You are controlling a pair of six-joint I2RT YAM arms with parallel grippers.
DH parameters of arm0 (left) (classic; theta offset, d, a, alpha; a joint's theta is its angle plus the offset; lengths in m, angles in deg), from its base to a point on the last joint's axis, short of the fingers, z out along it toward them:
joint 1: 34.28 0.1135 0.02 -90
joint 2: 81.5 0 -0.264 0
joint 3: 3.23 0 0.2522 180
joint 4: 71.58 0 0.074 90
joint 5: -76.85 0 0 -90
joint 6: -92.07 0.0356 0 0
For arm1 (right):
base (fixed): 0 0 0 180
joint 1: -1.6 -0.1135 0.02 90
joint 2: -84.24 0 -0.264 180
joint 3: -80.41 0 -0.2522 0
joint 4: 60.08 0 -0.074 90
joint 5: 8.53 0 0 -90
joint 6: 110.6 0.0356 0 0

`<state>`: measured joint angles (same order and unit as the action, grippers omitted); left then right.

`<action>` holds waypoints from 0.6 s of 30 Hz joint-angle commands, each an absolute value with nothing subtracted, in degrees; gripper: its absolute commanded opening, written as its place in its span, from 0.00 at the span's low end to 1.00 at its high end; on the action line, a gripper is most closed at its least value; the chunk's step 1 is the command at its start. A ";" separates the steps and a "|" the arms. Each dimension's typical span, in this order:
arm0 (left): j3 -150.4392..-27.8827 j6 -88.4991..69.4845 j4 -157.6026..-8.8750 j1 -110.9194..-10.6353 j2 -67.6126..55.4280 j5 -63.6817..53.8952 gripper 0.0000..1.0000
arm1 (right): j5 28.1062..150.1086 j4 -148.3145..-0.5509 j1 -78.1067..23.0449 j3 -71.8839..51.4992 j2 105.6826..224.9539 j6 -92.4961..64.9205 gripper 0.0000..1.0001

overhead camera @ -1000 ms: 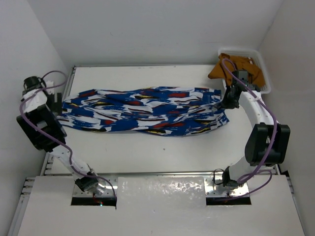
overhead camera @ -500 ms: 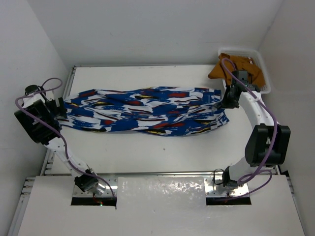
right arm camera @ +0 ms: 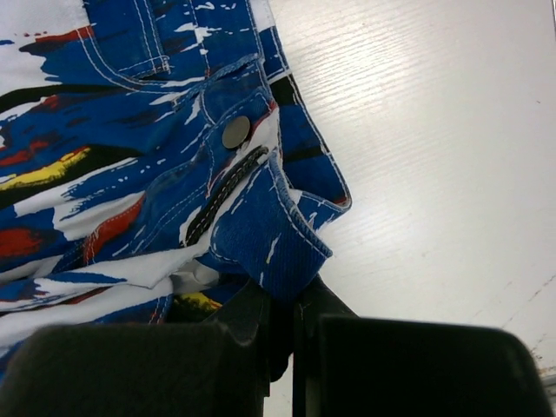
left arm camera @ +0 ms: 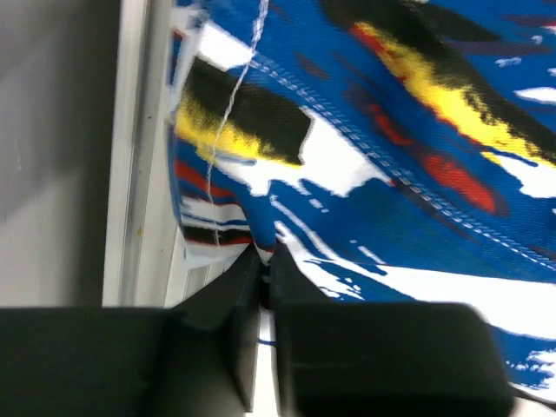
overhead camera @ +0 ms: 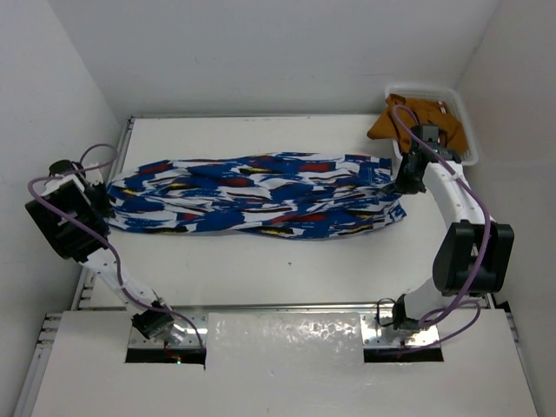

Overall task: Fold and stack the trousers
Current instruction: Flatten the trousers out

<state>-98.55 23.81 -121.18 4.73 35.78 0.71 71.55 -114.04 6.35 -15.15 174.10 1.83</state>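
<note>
wall (overhead camera: 52, 87) on the far left is white, and my left arm (overhead camera: 65, 221) is very close to it. there is not much room on that side. the left gripper (left arm camera: 263, 261) is at the left edge of the table (overhead camera: 261, 261), just beside a thin metal rail (left arm camera: 130, 174) that runs along that edge. its two fingers are pressed together and they pinch the leg end of the trousers (overhead camera: 261, 195).

the trousers lie across the middle of the table, pulled out long from left to right. they are blue with white, red, yellow and black patches. the cloth is a bit wrinkly. the legs lie to the left and the waist lies to the right.

at the waist i can see a round metal button (right arm camera: 235, 132) and a dark zip (right arm camera: 221, 195) just under it. the right gripper (right arm camera: 282, 304) is squeezed shut on a folded bit of the waistband, close to the zip. next to it on the right is bare white table.

behind the right gripper, in the far right corner, sits a white basket (overhead camera: 466, 122). an orange-brown cloth (overhead camera: 417, 117) is in it, and one corner hangs over the left rim. my right arm (overhead camera: 456, 200) reaches up past the front of the basket, near it. the right wall (overhead camera: 521, 87) stands just beside the basket and the arm.
</note>
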 commanded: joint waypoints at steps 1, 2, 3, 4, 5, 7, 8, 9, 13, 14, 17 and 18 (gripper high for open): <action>-92.50 26.59 -126.65 4.39 35.23 -2.78 0.00 | 69.43 -113.65 6.96 -12.52 172.83 1.46 0.00; -91.18 27.03 -126.39 4.48 34.52 -3.57 0.00 | 69.51 -113.48 6.96 -12.61 172.83 1.72 0.00; -90.74 27.99 -126.21 4.39 33.91 -4.97 0.00 | 70.12 -113.21 7.13 -12.61 172.92 1.90 0.00; -90.56 28.44 -126.21 4.39 32.68 -5.68 0.00 | 70.48 -112.95 7.13 -12.35 173.35 1.90 0.00; -90.99 29.31 -126.65 4.39 32.06 -6.55 0.00 | 70.74 -112.77 7.13 -11.74 173.88 1.98 0.00; -92.92 30.37 -130.14 4.31 29.79 -7.96 0.00 | 70.57 -114.34 7.05 -7.18 175.37 1.98 0.00; -95.10 32.11 -131.82 4.31 28.81 -8.66 0.00 | 70.13 -118.01 7.05 -4.73 177.12 1.99 0.00; -96.00 33.26 -133.84 4.22 27.93 -10.50 0.00 | 69.35 -120.22 7.13 -0.61 177.57 2.33 0.00; -92.69 39.33 -140.18 4.66 20.74 -18.24 0.00 | 72.99 -122.80 13.26 -4.42 173.11 6.10 0.00; -91.45 40.64 -140.45 4.66 19.41 -19.99 0.00 | 74.77 -120.70 17.55 -9.83 169.18 8.73 0.00; -88.28 41.18 -141.94 4.75 16.33 -20.01 0.00 | 74.88 -118.57 20.92 -17.25 162.84 9.46 0.00; -87.84 40.92 -142.55 4.66 15.89 -19.84 0.00 | 74.09 -119.53 20.93 -18.14 162.12 9.28 0.00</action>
<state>-89.13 37.19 -139.95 4.64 18.77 -14.72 76.73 -119.90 18.37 -15.68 167.55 7.04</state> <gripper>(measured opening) 0.010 0.023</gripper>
